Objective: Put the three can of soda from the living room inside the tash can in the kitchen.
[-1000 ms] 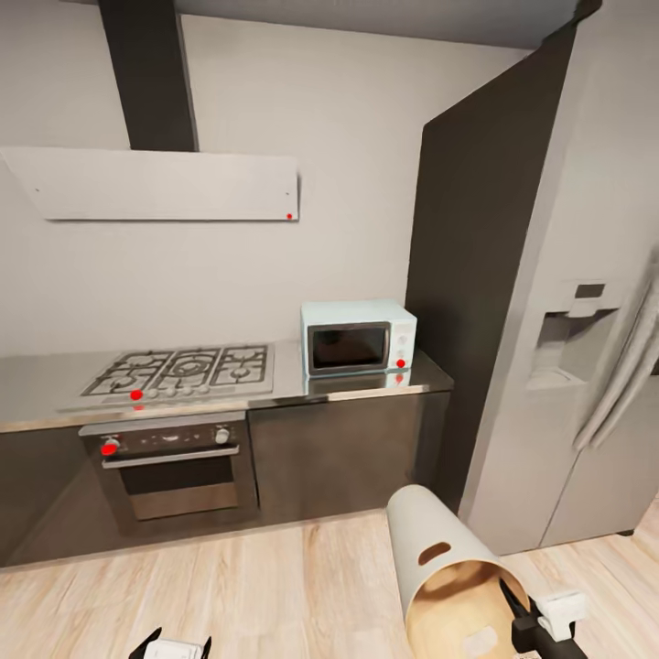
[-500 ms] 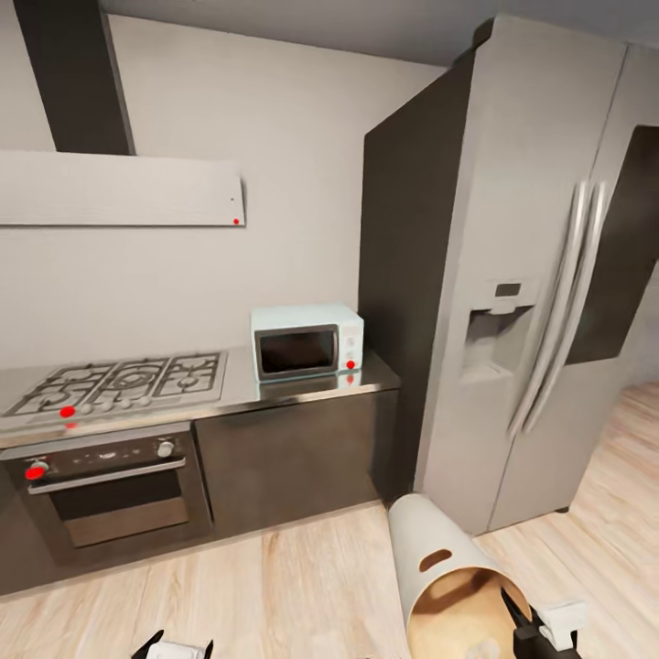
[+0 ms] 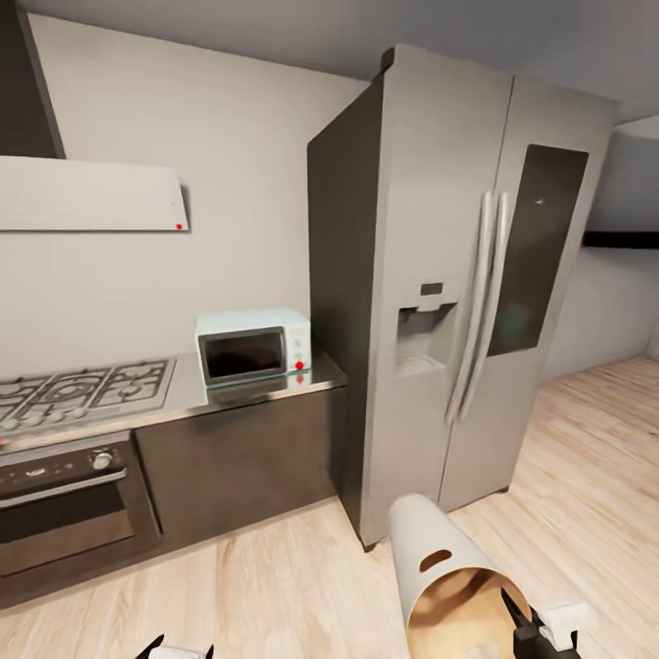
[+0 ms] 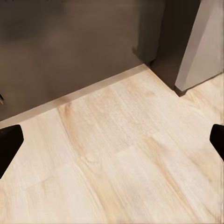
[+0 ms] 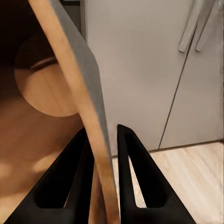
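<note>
Head view gives us the fridge (image 3: 458,302) at one o'clock, the oven (image 3: 64,499) cut off at nine. At five o'clock we carry the trash can (image 3: 448,586) tipped on its side, its mouth partly out of frame. Our right gripper (image 5: 103,154) pinches its rim, fingers narrow. Our left gripper (image 4: 112,142) spreads wide above the floor (image 4: 121,158), holding nothing.

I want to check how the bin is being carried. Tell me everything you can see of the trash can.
The trash can is a light grey cylinder with a tan-brown inside and an oval handle slot in its side. It is tipped, its open mouth facing the head camera, closed end toward the fridge. The right gripper is shut on the trash can, one finger inside the rim wall and one outside. Its round bottom shows bare; no cans show inside.
</note>
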You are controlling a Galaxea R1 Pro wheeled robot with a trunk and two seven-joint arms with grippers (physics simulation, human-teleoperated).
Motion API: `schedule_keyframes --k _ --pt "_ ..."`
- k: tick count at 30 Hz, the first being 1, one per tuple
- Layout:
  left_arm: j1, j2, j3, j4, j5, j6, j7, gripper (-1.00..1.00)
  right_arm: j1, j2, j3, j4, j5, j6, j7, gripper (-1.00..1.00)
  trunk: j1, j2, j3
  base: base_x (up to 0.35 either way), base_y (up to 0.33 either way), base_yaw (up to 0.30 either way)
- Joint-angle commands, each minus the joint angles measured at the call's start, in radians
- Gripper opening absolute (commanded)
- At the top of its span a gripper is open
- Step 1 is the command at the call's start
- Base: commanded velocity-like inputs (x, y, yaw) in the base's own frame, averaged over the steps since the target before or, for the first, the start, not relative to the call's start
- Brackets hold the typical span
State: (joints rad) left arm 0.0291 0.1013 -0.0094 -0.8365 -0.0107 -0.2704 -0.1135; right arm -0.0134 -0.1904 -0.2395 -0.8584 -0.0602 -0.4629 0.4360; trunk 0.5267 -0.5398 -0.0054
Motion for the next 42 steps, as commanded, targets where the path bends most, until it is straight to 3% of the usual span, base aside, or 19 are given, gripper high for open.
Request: schedule_keyframes --k 1,16,42 --pt "0.0 0.0 0.0 0.0 0.0 -0.001 0.0 1.0 0.0 0.0 -0.001 -0.002 -0.011 0.001 0.006 -1.0 0.0 0.0 0.001 -0.105 -0.28 -0.232" --pt "0.0 0.001 0.0 0.0 0.004 -0.006 0.0 1.0 -0.002 0.002 0.0 -0.008 -0.038 0.078 0.008 -1.0 0.0 0.0 0.002 -0.068 -0.257 -0.235" --pt "0.0 0.0 0.0 0.001 -0.001 -0.023 0.0 1.0 -0.002 0.011 0.0 -0.007 -0.043 0.089 0.009 -1.0 0.0 0.0 -0.024 -0.001 -0.017 -0.146"
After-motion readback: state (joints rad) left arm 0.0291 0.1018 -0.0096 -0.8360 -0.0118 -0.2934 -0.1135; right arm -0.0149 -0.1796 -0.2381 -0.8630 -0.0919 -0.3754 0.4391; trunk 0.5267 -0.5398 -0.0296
